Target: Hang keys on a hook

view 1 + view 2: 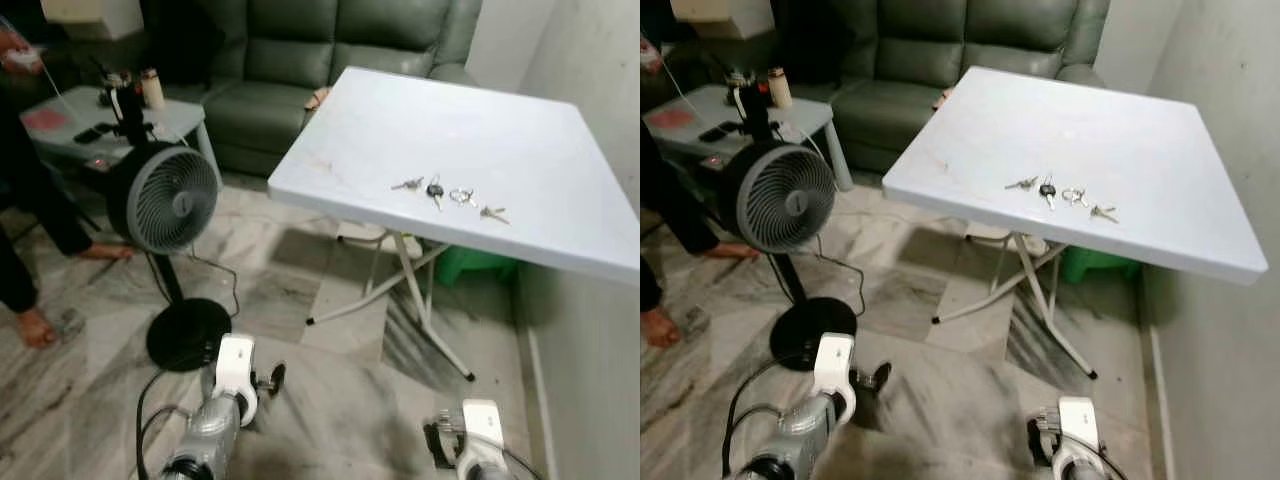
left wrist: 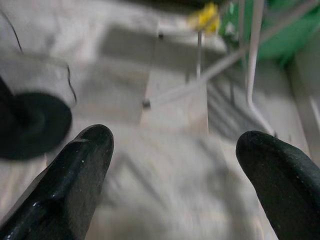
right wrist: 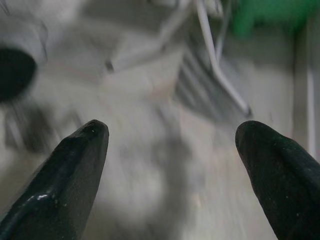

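Note:
Four separate small sets of keys (image 1: 448,195) lie in a row near the front edge of the white folding table (image 1: 560,140). Both arms hang low in front of me, well below the tabletop. My left gripper (image 2: 172,165) is open over the marble floor, its fingers (image 2: 75,170) wide apart with nothing between them. My right gripper (image 3: 172,165) is also open and empty, pointing down at the floor near the table's legs (image 3: 220,60). No hook can be made out in any view.
A standing fan (image 1: 165,200) with a round black base (image 1: 188,333) is on the left, its cord on the floor. A person's bare feet (image 1: 35,325) are at far left. A green sofa (image 1: 300,60) and a small side table (image 1: 90,120) stand behind. A wall (image 1: 600,340) runs along the right.

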`<state>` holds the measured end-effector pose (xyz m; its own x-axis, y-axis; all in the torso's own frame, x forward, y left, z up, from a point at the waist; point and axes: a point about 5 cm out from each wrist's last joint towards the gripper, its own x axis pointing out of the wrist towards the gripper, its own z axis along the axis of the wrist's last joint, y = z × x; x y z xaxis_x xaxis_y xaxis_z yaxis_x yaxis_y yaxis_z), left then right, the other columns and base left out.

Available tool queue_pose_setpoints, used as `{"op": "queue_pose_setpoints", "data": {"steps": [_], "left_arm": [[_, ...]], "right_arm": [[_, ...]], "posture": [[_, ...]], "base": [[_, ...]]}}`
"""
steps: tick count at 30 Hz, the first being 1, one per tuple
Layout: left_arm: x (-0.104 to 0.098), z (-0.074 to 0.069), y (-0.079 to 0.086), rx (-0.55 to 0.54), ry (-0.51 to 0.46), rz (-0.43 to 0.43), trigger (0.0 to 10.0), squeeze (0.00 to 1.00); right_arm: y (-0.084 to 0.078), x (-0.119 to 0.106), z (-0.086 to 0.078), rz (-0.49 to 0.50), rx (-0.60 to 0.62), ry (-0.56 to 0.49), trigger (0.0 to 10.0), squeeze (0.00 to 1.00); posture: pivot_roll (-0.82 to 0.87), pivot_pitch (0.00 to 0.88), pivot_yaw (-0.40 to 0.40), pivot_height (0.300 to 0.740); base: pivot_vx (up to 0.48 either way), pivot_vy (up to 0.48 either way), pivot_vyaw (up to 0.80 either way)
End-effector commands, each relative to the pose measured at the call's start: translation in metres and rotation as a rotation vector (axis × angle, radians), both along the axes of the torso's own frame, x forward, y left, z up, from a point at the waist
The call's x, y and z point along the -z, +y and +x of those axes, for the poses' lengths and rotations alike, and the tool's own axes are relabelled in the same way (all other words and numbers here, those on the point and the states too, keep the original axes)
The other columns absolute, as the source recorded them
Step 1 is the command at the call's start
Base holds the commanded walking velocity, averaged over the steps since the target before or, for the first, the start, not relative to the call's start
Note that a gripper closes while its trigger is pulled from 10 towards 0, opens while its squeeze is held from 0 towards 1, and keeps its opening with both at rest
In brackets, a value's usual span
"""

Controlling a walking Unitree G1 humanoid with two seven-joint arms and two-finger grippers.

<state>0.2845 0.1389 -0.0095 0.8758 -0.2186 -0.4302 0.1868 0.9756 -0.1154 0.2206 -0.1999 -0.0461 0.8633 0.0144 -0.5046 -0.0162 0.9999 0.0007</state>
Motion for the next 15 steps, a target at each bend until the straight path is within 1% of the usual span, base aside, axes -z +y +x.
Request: {"op": "queue_pose_setpoints", "data": {"steps": [1,3,4,5,6,9,10,12,15], "left_arm": [[-0.018,0.015,-0.002,0.018,-0.101,-0.016,10.0,0.0],[-0.023,0.019,-0.003,0.031,-0.13,-0.01,10.0,0.0],[-0.029,0.023,-0.005,0.039,-0.148,-0.043,10.0,0.0],[-0.029,0.023,-0.005,0.039,-0.148,-0.043,10.0,0.0],[-0.035,0.027,-0.006,0.043,-0.184,-0.033,10.0,0.0],[-0.045,0.033,-0.007,0.044,-0.235,-0.036,10.0,0.0],[-0.052,0.037,-0.007,0.051,-0.271,-0.048,10.0,0.0],[-0.056,0.039,-0.008,0.057,-0.288,-0.056,10.0,0.0],[-0.071,0.045,-0.005,0.032,-0.376,-0.039,10.0,0.0]], "right_arm": [[-0.002,-0.011,0.01,0.009,0.006,-0.089,10.0,0.0],[-0.002,-0.015,0.013,0.009,0.002,-0.116,10.0,0.0],[-0.001,-0.02,0.017,0.019,0.001,-0.152,10.0,0.0],[-0.001,-0.02,0.017,0.019,0.001,-0.152,10.0,0.0],[0.0,-0.025,0.021,0.02,-0.004,-0.189,10.0,0.0],[0.002,-0.034,0.026,0.025,-0.013,-0.256,10.0,0.0],[0.003,-0.042,0.031,0.027,-0.016,-0.306,10.0,0.0],[0.004,-0.047,0.033,0.03,-0.017,-0.332,10.0,0.0],[0.004,-0.062,0.039,0.035,-0.01,-0.415,10.0,0.0]], "posture": [[0.03,0.014,-0.049,0.74],[0.03,0.014,-0.049,0.74],[0.02,0.013,-0.046,0.74],[0.02,0.013,-0.046,0.74],[0.02,0.013,-0.046,0.74],[0.02,0.01,-0.042,0.74],[0.02,0.008,-0.04,0.74],[0.02,0.008,-0.04,0.74],[0.01,0.005,-0.035,0.74]], "base": [[0.0,0.0,0.0],[0.0,0.0,0.0],[0.0,0.0,0.0],[0.0,0.0,0.0],[0.0,0.0,0.0],[0.0,0.0,0.0],[0.0,0.0,0.0],[0.0,0.0,0.0],[0.0,0.0,0.0]]}}
